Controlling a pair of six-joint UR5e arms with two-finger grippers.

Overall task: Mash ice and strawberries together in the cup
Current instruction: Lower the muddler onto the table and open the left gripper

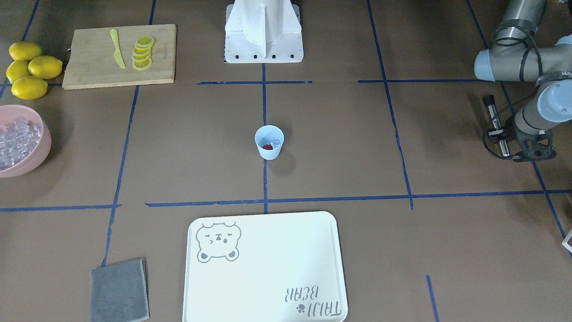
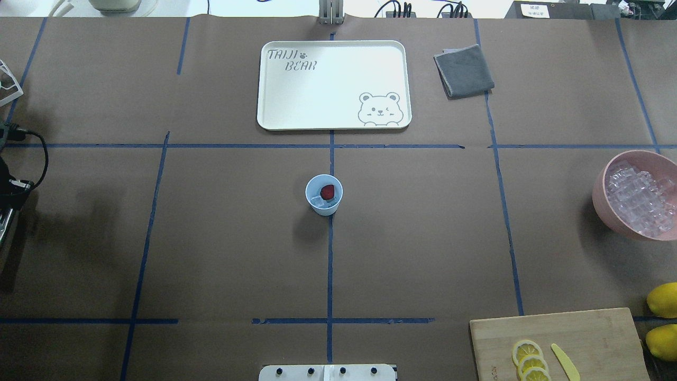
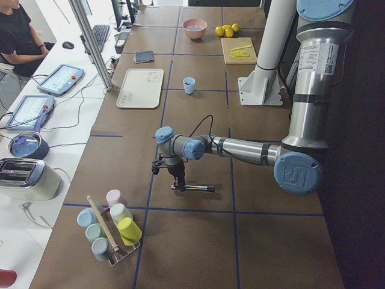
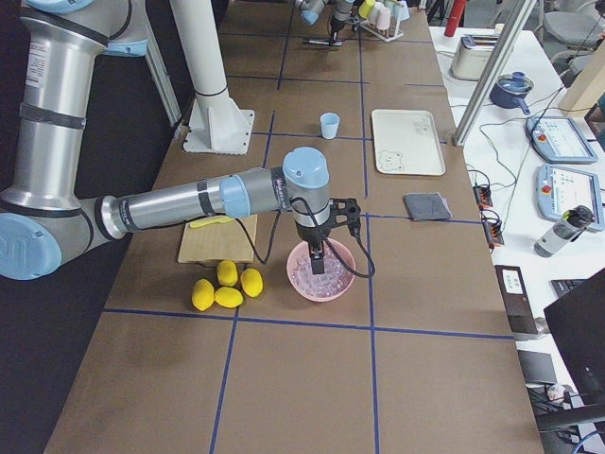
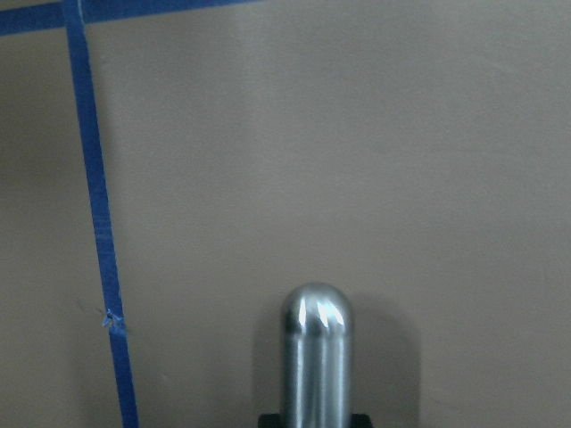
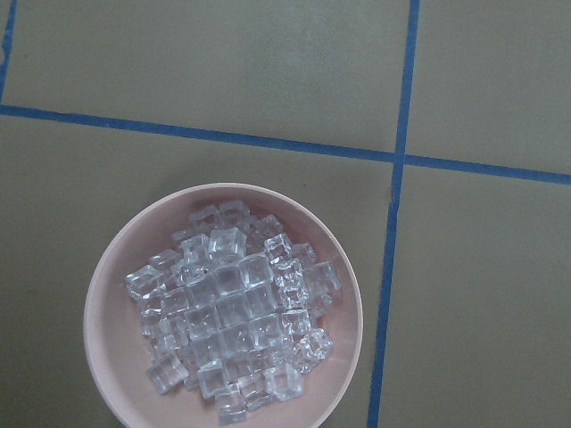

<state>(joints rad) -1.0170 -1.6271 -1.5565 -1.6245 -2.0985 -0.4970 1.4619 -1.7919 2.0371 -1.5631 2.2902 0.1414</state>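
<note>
The light-blue cup (image 1: 269, 144) stands upright at the table's middle, and also shows in the overhead view (image 2: 323, 196). Inside it lie a red strawberry (image 2: 327, 191) and a clear ice cube (image 2: 316, 201). My left gripper (image 1: 502, 136) is far off at the table's left end, shut on a steel muddler (image 1: 496, 123) held level just above the table. The muddler's rounded tip (image 5: 317, 357) shows in the left wrist view. My right gripper (image 4: 317, 257) hangs over the pink bowl (image 6: 103, 294) full of ice cubes (image 6: 232, 308). I cannot tell whether it is open or shut.
A white bear tray (image 1: 268, 268) and a grey cloth (image 1: 118, 290) lie on the operators' side. A cutting board (image 1: 89, 67) with lemon slices and a yellow knife, plus whole lemons (image 1: 29, 67), sit near the bowl. A rack of cups (image 3: 111, 232) stands beyond my left gripper.
</note>
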